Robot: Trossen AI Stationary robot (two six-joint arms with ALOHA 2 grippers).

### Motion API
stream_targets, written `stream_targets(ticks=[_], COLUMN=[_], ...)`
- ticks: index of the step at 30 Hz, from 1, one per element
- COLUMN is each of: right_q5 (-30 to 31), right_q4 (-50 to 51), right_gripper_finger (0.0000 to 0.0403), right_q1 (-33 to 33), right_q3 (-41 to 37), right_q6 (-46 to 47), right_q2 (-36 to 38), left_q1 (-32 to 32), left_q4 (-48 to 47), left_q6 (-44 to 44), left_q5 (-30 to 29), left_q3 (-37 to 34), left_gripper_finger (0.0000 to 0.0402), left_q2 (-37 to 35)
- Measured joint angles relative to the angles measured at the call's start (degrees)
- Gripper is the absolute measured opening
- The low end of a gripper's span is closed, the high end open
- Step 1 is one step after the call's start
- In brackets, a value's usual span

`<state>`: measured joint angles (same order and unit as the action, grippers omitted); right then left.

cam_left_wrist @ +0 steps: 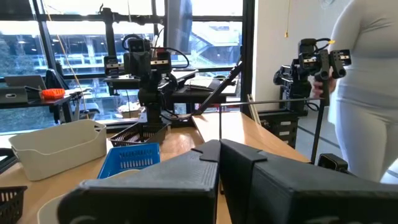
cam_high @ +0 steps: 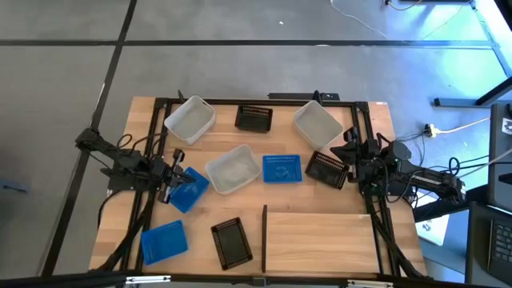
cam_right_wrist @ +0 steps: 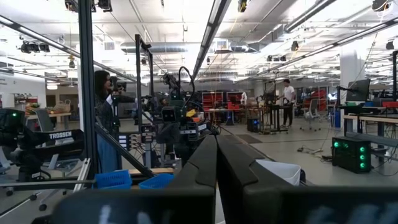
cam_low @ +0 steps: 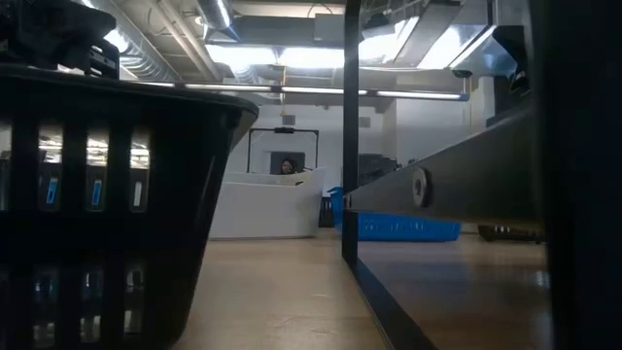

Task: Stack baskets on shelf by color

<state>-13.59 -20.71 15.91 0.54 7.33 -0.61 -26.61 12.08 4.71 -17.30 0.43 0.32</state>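
The baskets lie loose across the table, none yet on the shelf, the pale panel at the near edge with its black bar on the left short side. Three white ones sit across the middle and back. Blue ones lie at centre, beside the left gripper, and near the front left corner. Black slotted ones sit at the back, by the right gripper, and just left of the shelf's bar.

They look light, stiff and thin-walled, probably slippery; pinching one rim wall seems the surest hold.

The left gripper rests at the left side, fingers closed on nothing. The right gripper rests opposite, likewise closed and empty.
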Motion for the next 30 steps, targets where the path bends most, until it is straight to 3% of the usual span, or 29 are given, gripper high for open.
stream_targets(ticks=[13, 16, 20, 24, 30], right_q5=[0.04, 3.75, 6.43, 6.60, 13.22], right_q4=[-1.96, -1.66, 0.99, 9.86, 29.03], right_gripper_finger=[0.0000, 0.0000, 0.0000, 0.0000, 0.0000], right_q1=[-0.01, -0.01, -0.01, -0.01, -0.01], right_q3=[0.06, 2.22, 7.39, 16.29, 32.88], right_q6=[1.33, 1.42, -2.28, -6.52, -9.31], right_q2=[0.01, -0.05, -0.22, -2.61, -14.96], left_q1=[0.00, 0.00, 0.00, 0.00, 0.00], left_q4=[0.02, 0.00, 0.01, 0.00, 0.00], left_q6=[0.02, 0.00, 0.00, 0.00, 0.00], left_q5=[0.00, 0.02, 0.00, 0.01, 0.00], left_q3=[0.02, 0.00, 0.00, 0.01, 0.02], left_gripper_finger=[0.0000, 0.0000, 0.0000, 0.0000, 0.0000], left_q2=[-0.02, 0.00, -0.01, -0.01, 0.00])
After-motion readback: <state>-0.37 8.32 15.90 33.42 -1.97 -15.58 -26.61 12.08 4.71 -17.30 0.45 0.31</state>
